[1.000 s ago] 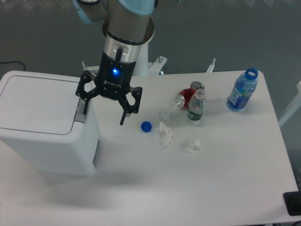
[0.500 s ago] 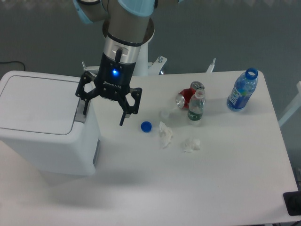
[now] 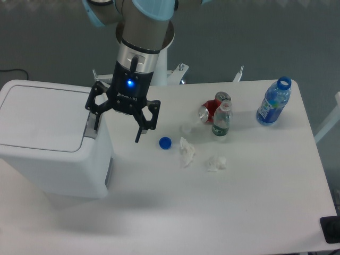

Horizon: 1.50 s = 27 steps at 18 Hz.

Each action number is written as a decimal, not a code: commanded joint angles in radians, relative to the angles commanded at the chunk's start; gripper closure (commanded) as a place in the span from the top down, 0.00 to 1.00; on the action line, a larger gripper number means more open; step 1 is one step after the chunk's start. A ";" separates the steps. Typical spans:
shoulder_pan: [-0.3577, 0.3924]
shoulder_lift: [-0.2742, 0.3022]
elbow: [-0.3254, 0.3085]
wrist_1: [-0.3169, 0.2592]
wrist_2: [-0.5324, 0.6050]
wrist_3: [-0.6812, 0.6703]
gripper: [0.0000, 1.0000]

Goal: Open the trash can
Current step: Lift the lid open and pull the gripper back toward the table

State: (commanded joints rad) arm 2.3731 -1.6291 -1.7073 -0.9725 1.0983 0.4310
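Spread hand (image 3: 117,128) beside shut trash can (image 3: 50,139)

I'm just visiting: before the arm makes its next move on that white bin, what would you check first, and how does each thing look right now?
1. Trash can lid shut, nothing lying on it: ok.
2. Gripper open and empty: ok.
3. Gripper close to the grey push tab at the lid's right edge: ok.
4. One finger lined up with the tab: cannot tell.
5. Blue cap and crumpled tissues away from the bin: ok.

Smooth white plastic trash can (image 3: 48,138); matt black end effector (image 3: 118,126).
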 joint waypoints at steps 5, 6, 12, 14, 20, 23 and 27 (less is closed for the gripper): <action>0.005 -0.002 0.003 0.003 0.000 0.000 1.00; 0.012 0.000 0.009 0.002 -0.002 -0.002 1.00; 0.040 0.012 0.032 0.003 -0.002 0.002 1.00; 0.057 0.011 0.048 0.003 0.003 0.047 1.00; 0.094 0.008 0.057 0.000 0.035 0.216 1.00; 0.095 -0.003 0.055 -0.003 0.092 0.308 1.00; 0.095 -0.011 0.041 -0.005 0.212 0.391 1.00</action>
State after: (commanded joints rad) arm 2.4682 -1.6398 -1.6659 -0.9771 1.3098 0.8221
